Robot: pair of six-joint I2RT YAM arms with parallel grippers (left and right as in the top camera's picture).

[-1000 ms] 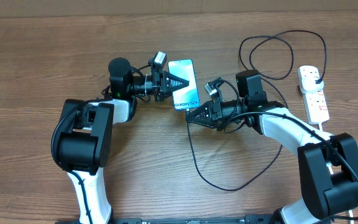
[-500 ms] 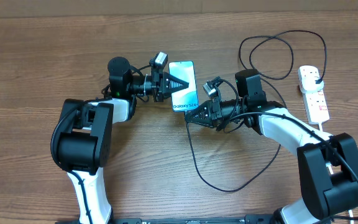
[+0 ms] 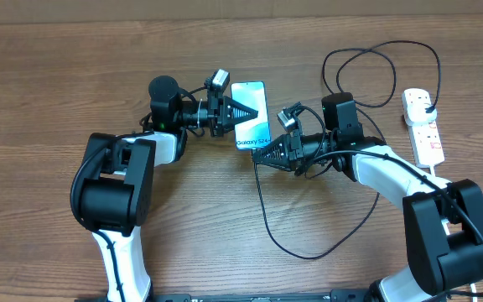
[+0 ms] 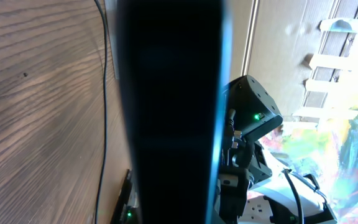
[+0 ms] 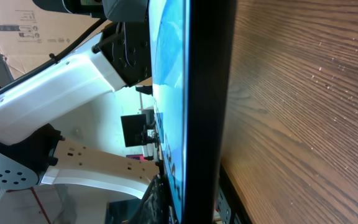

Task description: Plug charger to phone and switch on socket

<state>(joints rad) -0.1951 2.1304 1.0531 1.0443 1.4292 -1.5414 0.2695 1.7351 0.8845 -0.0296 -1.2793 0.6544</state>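
Wood-grain table [image 3: 49, 75], 2 arms meeting mid-table. L gripper [image 3: 248, 111] is pinched down on the phone [image 3: 258, 130] at the long edge facing it, arm stretched out low, wrist level. R gripper [image 3: 260, 158] is narrowed to a point on the charger [image 3: 307, 256] tip, right at the phone's text end, forearm angling in low. Socket [image 3: 423, 126] sits well apart, w/ the charger's plug in it.
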